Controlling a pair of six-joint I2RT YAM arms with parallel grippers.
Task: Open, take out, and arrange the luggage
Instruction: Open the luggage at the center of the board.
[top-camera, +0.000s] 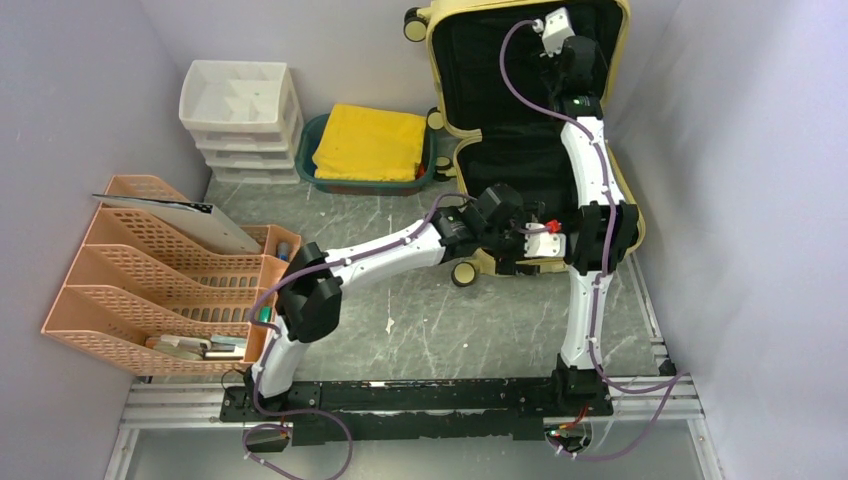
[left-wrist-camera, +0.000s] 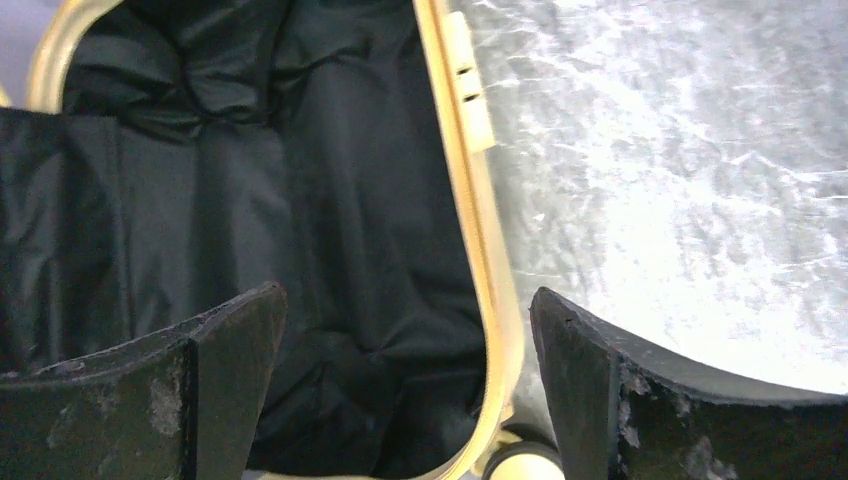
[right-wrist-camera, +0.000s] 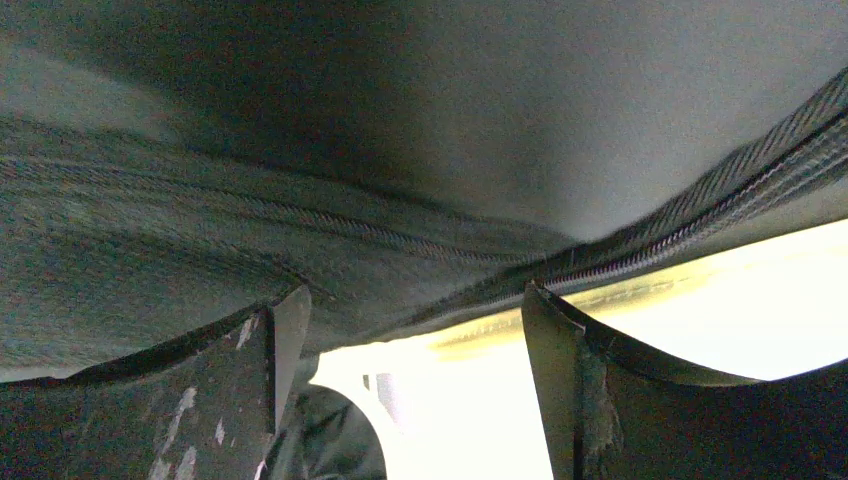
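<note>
The pale yellow luggage (top-camera: 436, 70) lies open at the back right, its lid raised against the wall and its black lining showing. My left gripper (top-camera: 535, 240) hovers over the near edge of the lower half. In the left wrist view it (left-wrist-camera: 405, 295) is open, and the yellow rim (left-wrist-camera: 480, 230) runs between its fingers with lining on the left. A wheel (left-wrist-camera: 525, 462) peeks out below. My right gripper (top-camera: 556, 28) reaches high into the lid. In the right wrist view it (right-wrist-camera: 415, 292) is open, close to the lining and zipper (right-wrist-camera: 640, 245), holding nothing.
A white drawer unit (top-camera: 243, 115) stands at the back left. Beside it is a teal tray (top-camera: 330, 182) holding yellow cloth. An orange file rack (top-camera: 160, 270) fills the left side. Walls close in on both sides. Grey tabletop (top-camera: 420, 320) lies between the arms.
</note>
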